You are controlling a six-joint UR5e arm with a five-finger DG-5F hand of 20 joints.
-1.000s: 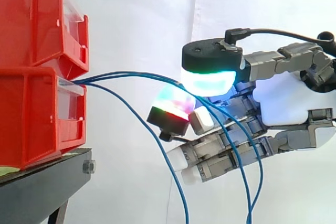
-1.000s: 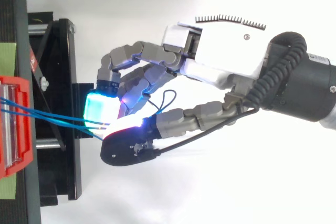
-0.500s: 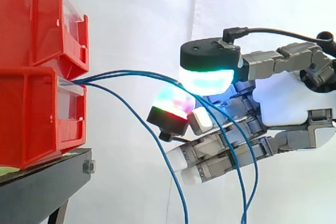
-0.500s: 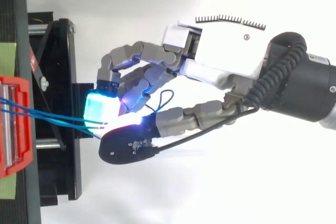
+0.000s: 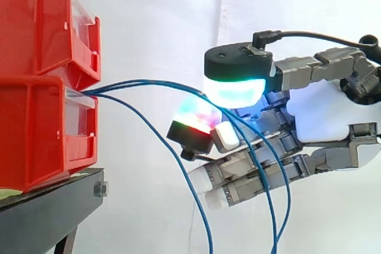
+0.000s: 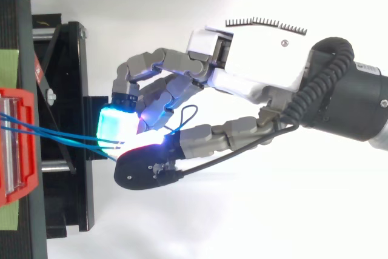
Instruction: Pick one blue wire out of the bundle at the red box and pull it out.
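Side view shows our hand [image 5: 321, 111] pinching a blue wire [image 5: 149, 81] between two pads [image 5: 235, 90] (perhaps two strands are caught); another strand [image 5: 166, 150] sags below the fingers [image 5: 238, 176]. Beyond them lies the red box [image 5: 36, 129]. Grasp made, we judge; next, pull away.

Side view level, top view overhead (both close), sharing the hand [image 5: 324, 114].

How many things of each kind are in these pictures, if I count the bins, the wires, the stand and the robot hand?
Red bins: 2
Blue wires: 3
Black stand: 1
Robot hand: 1
Total: 7
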